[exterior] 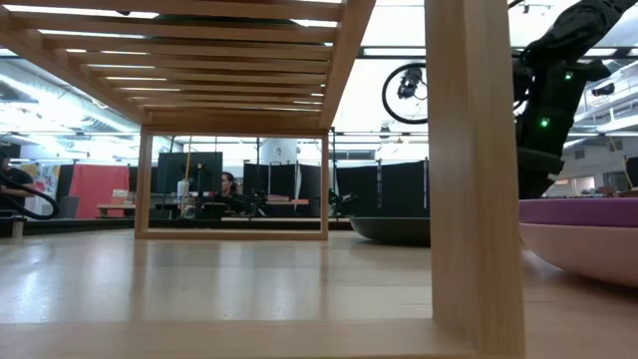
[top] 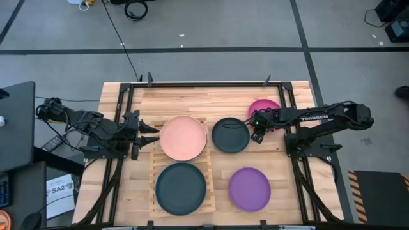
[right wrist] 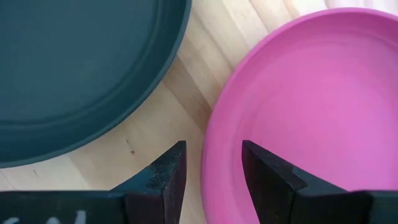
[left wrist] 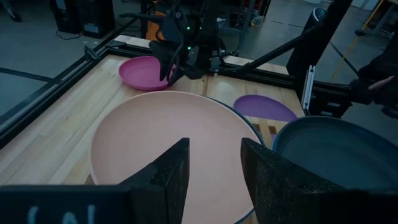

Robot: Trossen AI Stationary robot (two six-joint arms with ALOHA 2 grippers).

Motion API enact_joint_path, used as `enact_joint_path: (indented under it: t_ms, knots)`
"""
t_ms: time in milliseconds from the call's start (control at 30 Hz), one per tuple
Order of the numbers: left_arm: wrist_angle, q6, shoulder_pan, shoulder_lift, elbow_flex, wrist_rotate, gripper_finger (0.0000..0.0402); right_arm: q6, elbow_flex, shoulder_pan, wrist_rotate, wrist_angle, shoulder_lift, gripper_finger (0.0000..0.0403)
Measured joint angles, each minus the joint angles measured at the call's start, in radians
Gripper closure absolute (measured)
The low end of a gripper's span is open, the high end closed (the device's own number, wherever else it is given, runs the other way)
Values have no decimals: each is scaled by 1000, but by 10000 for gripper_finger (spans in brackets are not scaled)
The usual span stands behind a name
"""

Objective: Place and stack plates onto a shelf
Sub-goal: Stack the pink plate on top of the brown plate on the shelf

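Your shelf (top: 181,176) sits on the table (top: 121,191) toward the near edge, left of centre. Three plates rest on it: the pink plate (top: 183,137) stacked on a dark one at its far end and a dark grey plate (top: 181,187) at its near end, apart from each other. Four more plates lie on the table to the right of the shelf: a third dark plate (top: 230,135) just beside the pink one, a magenta plate (top: 268,106) farther right toward the back, and a purple plate (top: 250,189) stacked on another pink one near the front.

Your left claw (top: 155,134) hovers at the pink plate's left edge, fingers (left wrist: 165,177) apart, holding nothing; the left wrist view shows the pink plate filling the space ahead of them.

Your right claw (top: 255,128) hangs over the gap between the third dark plate and the magenta plate. Its fingers (right wrist: 169,171) are spread, with the magenta plate's rim lying between them in the right wrist view, gripping nothing.
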Motion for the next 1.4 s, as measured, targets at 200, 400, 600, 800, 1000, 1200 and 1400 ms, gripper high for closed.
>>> enact_joint_path:
  t_ms: [200, 400, 600, 800, 1000, 1200, 1400]
  knots:
    - [0, -1, 0, 0, 0, 0, 251, -1, 0, 0, 23, -1, 0, 243]
    - [0, 0, 0, 0, 0, 0, 251, 0, 0, 0, 14, -1, 43, 247]
    - [1, -5, 0, 0, 0, 0, 251, 3, 4, 0, -1, 4, 147, 248]
    - [1, -5, 0, 0, 0, 0, 251, 10, 3, 1, 18, 5, 146, 267]
    - [1, -6, 0, 0, 0, 0, 251, 11, -2, -1, 50, 5, 112, 326]
    - [1, -6, 0, 0, 0, 0, 251, 9, 0, -2, 79, 3, 110, 389]
    - [2, -6, 0, 0, 0, 0, 251, 7, 12, -2, 93, -9, 110, 376]
